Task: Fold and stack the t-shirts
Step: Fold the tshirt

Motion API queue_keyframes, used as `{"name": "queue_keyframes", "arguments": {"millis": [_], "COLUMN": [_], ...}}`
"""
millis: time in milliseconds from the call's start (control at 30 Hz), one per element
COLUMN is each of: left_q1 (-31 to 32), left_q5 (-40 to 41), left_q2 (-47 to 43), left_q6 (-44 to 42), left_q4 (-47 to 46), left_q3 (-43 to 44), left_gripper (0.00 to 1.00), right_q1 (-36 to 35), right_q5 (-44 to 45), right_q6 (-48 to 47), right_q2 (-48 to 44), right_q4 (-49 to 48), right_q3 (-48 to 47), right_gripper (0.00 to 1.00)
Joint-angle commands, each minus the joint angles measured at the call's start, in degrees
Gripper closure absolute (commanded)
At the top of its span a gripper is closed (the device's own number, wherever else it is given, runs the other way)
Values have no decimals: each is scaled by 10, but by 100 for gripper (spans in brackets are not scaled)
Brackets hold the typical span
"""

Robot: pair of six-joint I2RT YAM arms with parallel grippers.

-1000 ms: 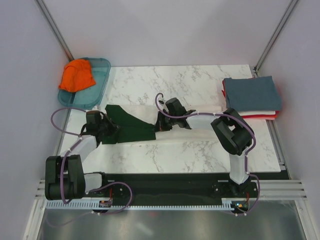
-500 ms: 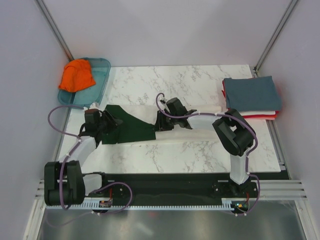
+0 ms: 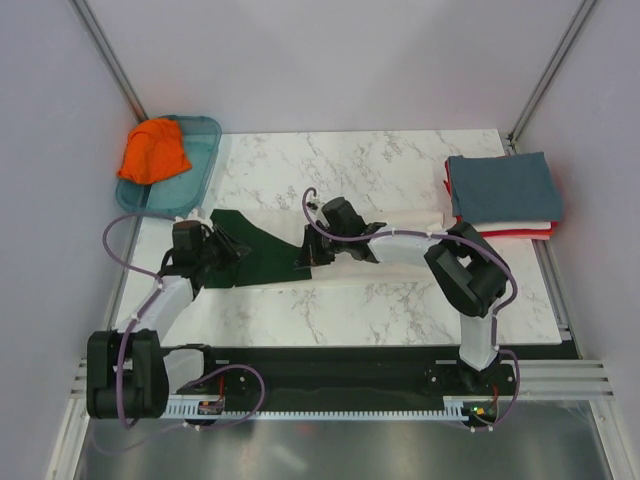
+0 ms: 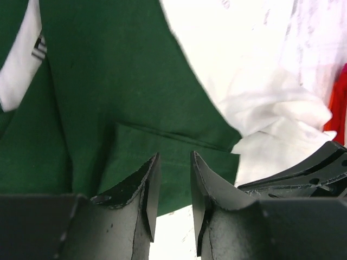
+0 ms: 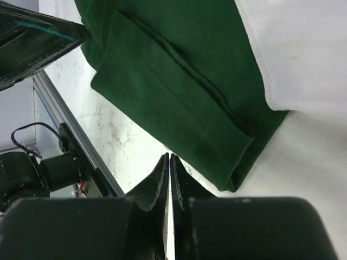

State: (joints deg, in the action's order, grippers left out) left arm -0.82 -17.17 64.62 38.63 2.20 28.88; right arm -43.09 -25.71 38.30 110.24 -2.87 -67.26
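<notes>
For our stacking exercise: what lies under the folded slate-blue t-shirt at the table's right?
Below the folded slate-blue t-shirt, white cloth and red cloth show only as edges; the rest is covered.

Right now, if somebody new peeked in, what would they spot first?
Probably the bright orange t-shirt bunched in the teal tray at the far left. Then the dark green and cream t-shirt lying in the middle, and the neat stack of folded t-shirts at the far right, with a slate-blue one on top.
</notes>
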Motion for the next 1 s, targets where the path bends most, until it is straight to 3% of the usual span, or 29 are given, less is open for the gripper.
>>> {"name": "queue_keyframes", "arguments": {"millis": [0,233,400,567,700,800,967], "left_q1": [1,1,1,33,83,123,173], "left_q5": [-25,-4,16,45,84,99,88], "left_q2": [37,114,77,37,31,80,205], "left_q6": [25,47,47,26,19,28,42], "left_q4": [-18,-50,-45,33,69,67,47], "left_q3": [-17,-45,-52,14,84,152,249], "left_gripper": [66,69,69,68,66,65,65], "right_q1": [0,13,15,47,90,136,194], "right_q5": [-40,-42,-47,-32,-1,43,195], "right_q6": [33,57,47,28,2,-27,-78], "right_q2": [42,75,37,-19,-77,-113,-147], "right_q4": [-42,-55,-54,-15,25,68,140], "right_q3": [-16,11,14,13,23,35,33], "right_gripper": [92,95,85,69,67,62,61]}}
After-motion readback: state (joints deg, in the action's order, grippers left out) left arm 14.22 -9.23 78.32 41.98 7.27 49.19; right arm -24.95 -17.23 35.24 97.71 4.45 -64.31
